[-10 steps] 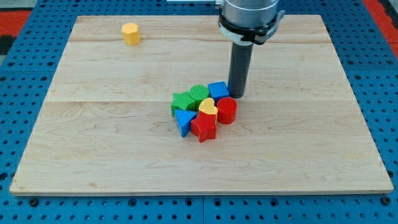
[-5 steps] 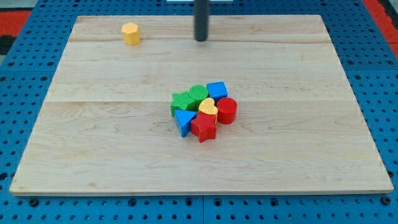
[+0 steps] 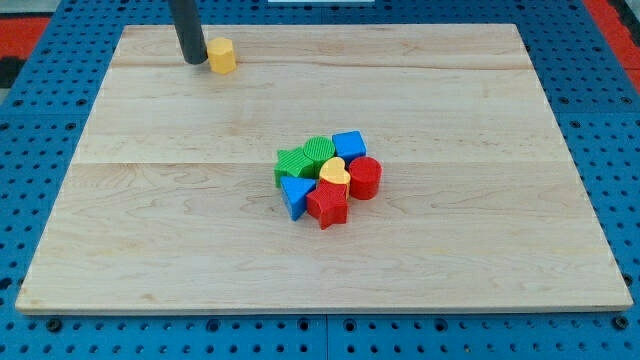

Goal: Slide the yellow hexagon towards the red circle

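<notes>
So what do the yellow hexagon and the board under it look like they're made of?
The yellow hexagon block looks like matte plastic: uniform colour, no grain. The pale wooden board shows grain and plank seams, so likely unvarnished or lightly finished wood.

yel hexagon (image 3: 221,55) | red circle (image 3: 365,178) | dk rod, my tip (image 3: 192,61) | blue pegboard (image 3: 40,150)

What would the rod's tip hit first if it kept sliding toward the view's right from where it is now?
My tip would meet the yellow hexagon first; it sits right beside it, seemingly touching, though contact is hard to confirm.
</notes>
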Controlling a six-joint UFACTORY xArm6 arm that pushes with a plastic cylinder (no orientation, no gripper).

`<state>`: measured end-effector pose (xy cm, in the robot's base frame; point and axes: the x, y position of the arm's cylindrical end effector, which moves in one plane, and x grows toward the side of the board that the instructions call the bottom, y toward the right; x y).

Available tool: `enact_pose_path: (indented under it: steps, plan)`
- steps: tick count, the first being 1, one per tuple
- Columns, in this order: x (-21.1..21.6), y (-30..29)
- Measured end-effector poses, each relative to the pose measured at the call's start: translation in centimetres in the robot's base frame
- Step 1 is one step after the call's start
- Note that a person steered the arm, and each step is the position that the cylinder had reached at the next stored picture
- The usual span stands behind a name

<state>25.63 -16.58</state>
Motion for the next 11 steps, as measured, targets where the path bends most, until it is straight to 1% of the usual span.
enact_pose_path:
  steps: [1, 2, 4, 5, 6, 8, 10, 11]
  plan:
    - [-0.6, 1.4]
    - [-0.9, 4.5]
    - [-4.0, 11.9]
    - [-2.6, 16.7]
    - [0.1, 18.0]
    - [1.4, 16.2]
    - [4.9, 12.9]
    - [6.3, 12.6]
